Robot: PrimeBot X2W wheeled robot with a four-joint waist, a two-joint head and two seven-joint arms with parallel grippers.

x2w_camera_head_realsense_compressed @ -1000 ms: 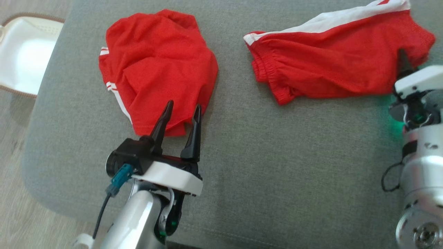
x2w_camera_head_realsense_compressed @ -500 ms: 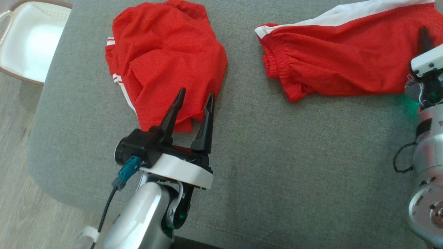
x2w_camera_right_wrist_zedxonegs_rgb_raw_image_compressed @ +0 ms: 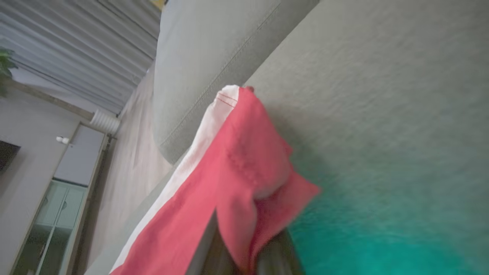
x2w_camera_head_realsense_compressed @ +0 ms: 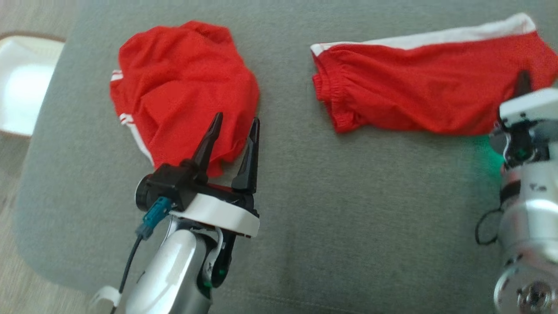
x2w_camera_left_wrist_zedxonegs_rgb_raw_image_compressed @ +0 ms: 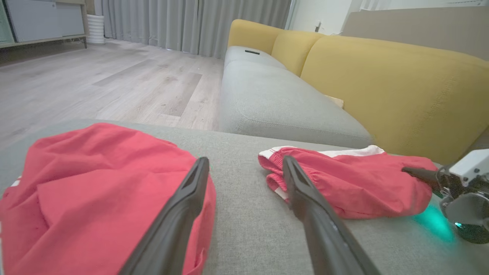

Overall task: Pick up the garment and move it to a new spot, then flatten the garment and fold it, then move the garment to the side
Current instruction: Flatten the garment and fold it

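Note:
A red garment (x2w_camera_head_realsense_compressed: 418, 87) with a white side stripe lies stretched across the right part of the grey cushion (x2w_camera_head_realsense_compressed: 348, 209). My right gripper (x2w_camera_head_realsense_compressed: 522, 83) is at its right end, shut on a fold of the red cloth; the right wrist view shows the garment (x2w_camera_right_wrist_zedxonegs_rgb_raw_image_compressed: 237, 164) pinched between the right gripper (x2w_camera_right_wrist_zedxonegs_rgb_raw_image_compressed: 238, 244) fingers. A second red garment (x2w_camera_head_realsense_compressed: 183, 91) lies crumpled at the left. My left gripper (x2w_camera_head_realsense_compressed: 237, 118) hovers open over its near edge, holding nothing. In the left wrist view, the left gripper (x2w_camera_left_wrist_zedxonegs_rgb_raw_image_compressed: 245, 160) points between the crumpled garment (x2w_camera_left_wrist_zedxonegs_rgb_raw_image_compressed: 95, 183) and the striped one (x2w_camera_left_wrist_zedxonegs_rgb_raw_image_compressed: 351, 183).
A white basket-like object (x2w_camera_head_realsense_compressed: 22, 83) sits on the floor past the cushion's left edge. A yellow sofa back (x2w_camera_left_wrist_zedxonegs_rgb_raw_image_compressed: 382, 84) rises behind the cushion, with another grey seat (x2w_camera_left_wrist_zedxonegs_rgb_raw_image_compressed: 275, 103) beyond. Bare grey fabric spans the middle and near side.
My right gripper has closed on the right end of the striped garment. The head camera has shifted; the left arm keeps its pose, jaws open.

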